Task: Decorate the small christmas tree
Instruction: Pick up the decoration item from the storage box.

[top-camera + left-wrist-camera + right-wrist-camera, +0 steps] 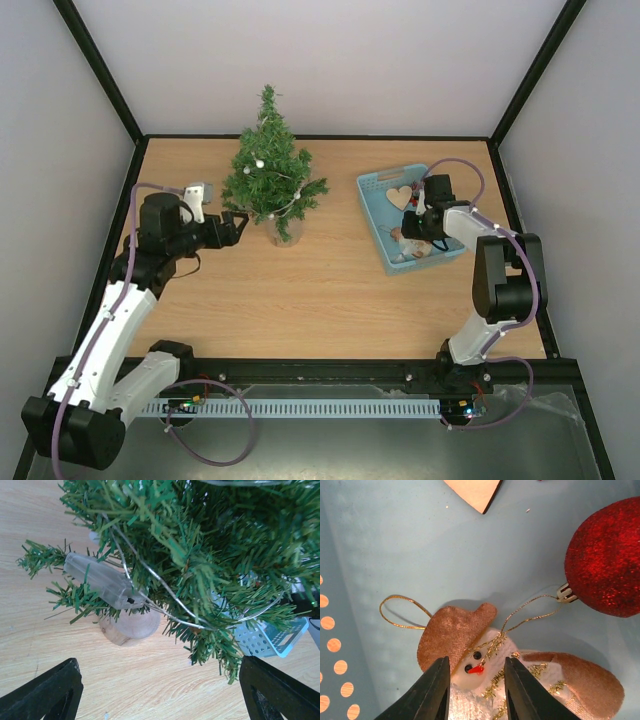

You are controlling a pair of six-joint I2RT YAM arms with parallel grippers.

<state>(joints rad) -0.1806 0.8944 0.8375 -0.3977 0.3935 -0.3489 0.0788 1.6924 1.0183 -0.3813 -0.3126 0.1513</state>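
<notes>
Left wrist view: the left gripper (160, 700) has wide jaws, holding nothing, just beside the small christmas tree (200, 555). Well right of the tree, the right gripper (476, 669) has narrow jaws over a snowman (455, 630). I cannot tell if it pinches.

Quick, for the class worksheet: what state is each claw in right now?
Left claw: open, holding nothing, facing the small christmas tree.
Right claw: jaws astride the snowman ornament's face; grip cannot be told.
</notes>
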